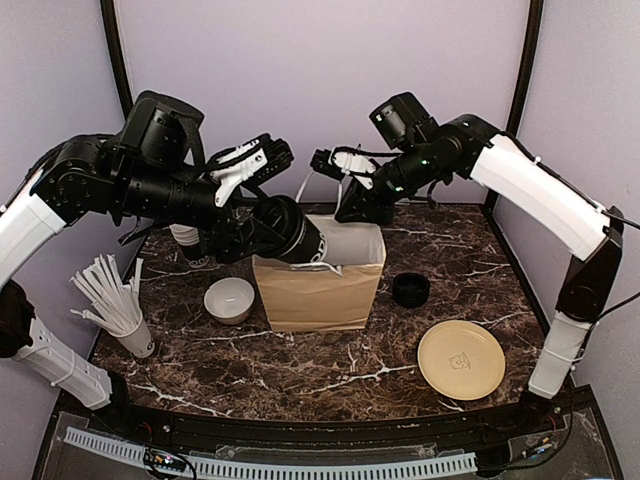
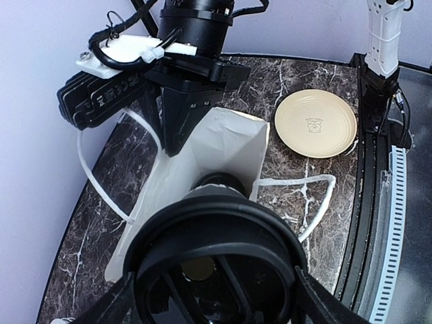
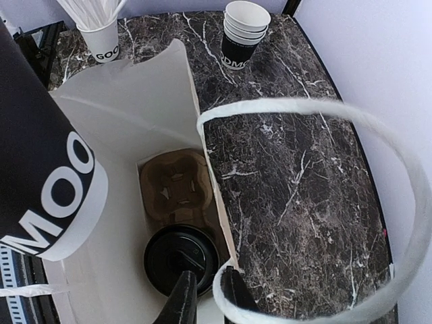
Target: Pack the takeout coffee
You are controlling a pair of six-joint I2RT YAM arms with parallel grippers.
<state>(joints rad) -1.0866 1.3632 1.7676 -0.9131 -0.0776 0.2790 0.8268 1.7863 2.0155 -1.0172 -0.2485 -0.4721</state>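
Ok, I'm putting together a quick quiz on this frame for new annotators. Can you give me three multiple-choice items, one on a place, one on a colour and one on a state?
1. Where is the lidded cup that is not being held?
A) in the cardboard carrier inside the paper bag
B) standing behind the bag
C) balanced on the bag's handle

2. What colour is the plate?
A) blue
B) pale yellow
C) black

3. How is the held cup in the left pincer?
A) upright inside the bag
B) tilted above the bag's mouth
C) upside down beside the bag

Answers:
1 A, the right wrist view looks down on its lid in the carrier.
2 B, it shows pale yellow in the top and left wrist views.
3 B, the top view shows it leaning over the opening.
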